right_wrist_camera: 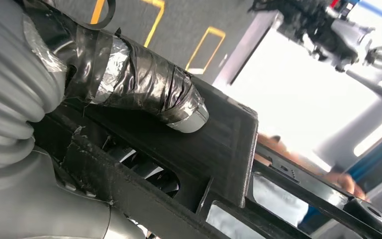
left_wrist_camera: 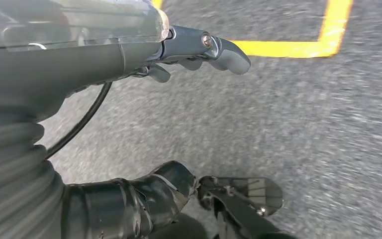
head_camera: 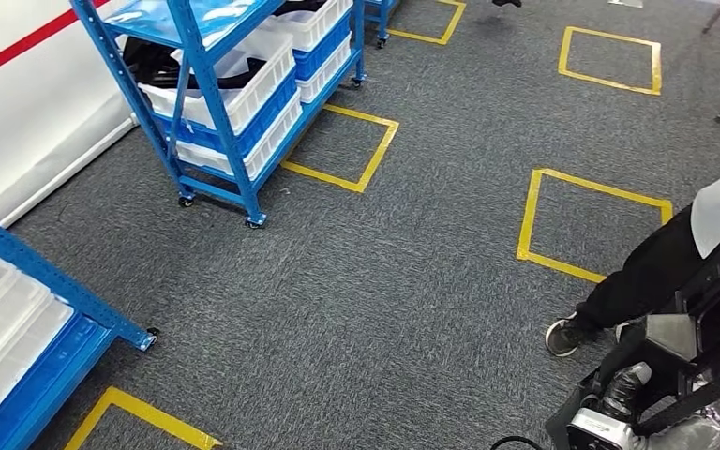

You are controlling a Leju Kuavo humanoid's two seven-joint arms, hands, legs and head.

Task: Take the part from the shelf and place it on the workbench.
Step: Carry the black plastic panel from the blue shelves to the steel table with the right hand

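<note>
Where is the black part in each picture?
Head view: lower right corner, the part gripped by the right hand.
Right wrist view: centre, under the hand.
Left wrist view: not in it.
Shared landmark: yellow tape.

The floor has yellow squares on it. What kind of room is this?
Probably a workshop or storeroom set up for robot practice. Blue metal shelves on wheels hold white bins, yellow tape squares mark spots on the grey carpet, and the right hand holds a black part.
</note>
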